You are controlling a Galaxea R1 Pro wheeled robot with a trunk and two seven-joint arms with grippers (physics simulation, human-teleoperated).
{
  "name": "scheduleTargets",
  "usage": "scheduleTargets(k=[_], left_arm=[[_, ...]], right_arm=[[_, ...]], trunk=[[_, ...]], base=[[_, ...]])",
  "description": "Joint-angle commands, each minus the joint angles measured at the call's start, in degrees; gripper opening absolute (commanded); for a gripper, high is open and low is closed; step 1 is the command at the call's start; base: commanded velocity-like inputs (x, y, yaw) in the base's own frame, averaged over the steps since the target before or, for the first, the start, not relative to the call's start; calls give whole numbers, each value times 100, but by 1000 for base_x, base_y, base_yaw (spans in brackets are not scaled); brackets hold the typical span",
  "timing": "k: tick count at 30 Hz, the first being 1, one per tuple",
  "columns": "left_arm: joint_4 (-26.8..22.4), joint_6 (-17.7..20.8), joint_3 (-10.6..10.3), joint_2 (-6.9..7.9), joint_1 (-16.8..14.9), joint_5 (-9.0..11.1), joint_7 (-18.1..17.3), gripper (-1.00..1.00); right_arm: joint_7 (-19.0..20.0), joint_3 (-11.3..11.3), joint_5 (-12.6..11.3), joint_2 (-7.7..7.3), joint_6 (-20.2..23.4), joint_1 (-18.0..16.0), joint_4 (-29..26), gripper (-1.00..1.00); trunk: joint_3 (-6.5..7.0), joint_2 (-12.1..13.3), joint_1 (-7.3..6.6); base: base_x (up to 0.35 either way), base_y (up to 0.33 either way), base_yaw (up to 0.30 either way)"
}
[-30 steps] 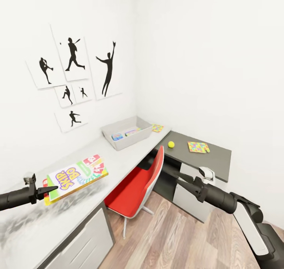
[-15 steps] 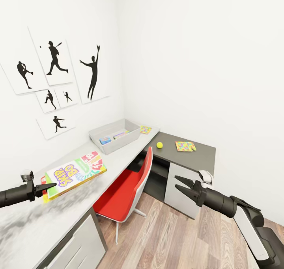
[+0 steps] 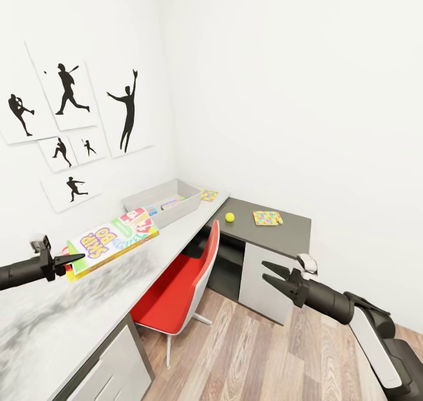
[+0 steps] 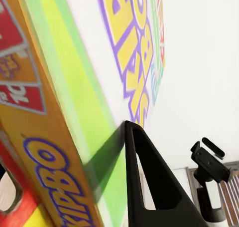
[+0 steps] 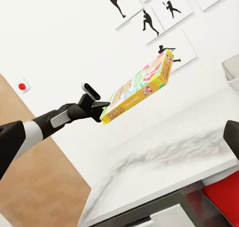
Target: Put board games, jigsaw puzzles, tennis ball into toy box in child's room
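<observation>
Jaws of the left gripper (image 3: 69,262) clamped the board game (image 3: 111,242), its long axis pointing at two o'clock toward the toy box (image 3: 161,201), nearer this arm.

Black arms, white forearm shells

Head cam looks forward and down over your table (image 3: 176,236), both arms in frame. Left wrist cam sits right against the board game (image 4: 84,102) clamped in the left tool (image 3: 69,260). Right wrist cam faces back across the table at that same box, from well off.
</observation>
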Motion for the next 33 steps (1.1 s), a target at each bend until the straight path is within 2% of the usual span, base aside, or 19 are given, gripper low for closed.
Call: scheduleTargets(k=[1,7,18,27,33], left_arm=[[0,60,2,1,-9,-4,-26,-100],[0,60,6,0,-15,56,-26,-100],[0,60,6,-8,-16,74,-26,-100],[0,60,13,-16,-16,75,-26,-100],[0,60,15,-18,-16,75,-26,-100]], right_arm=[[-1,-30,-37,-2,49,-5,0,100],[-15,-150,-50,-2,58,-4,1,100],[-48,-174,-32,5,56,-4,-7,100],[-39,-174,-34,3,54,-4,-8,100],[-42,-174,-40,7,62,-4,-8,100]], trunk=[[-13,-13,4],[-12,-13,4],[-12,-13,4],[-12,-13,4],[-12,-13,4]], base=[[0,0,-3],[0,-84,-1],[21,-274,31],[221,-210,236],[304,-44,59]])
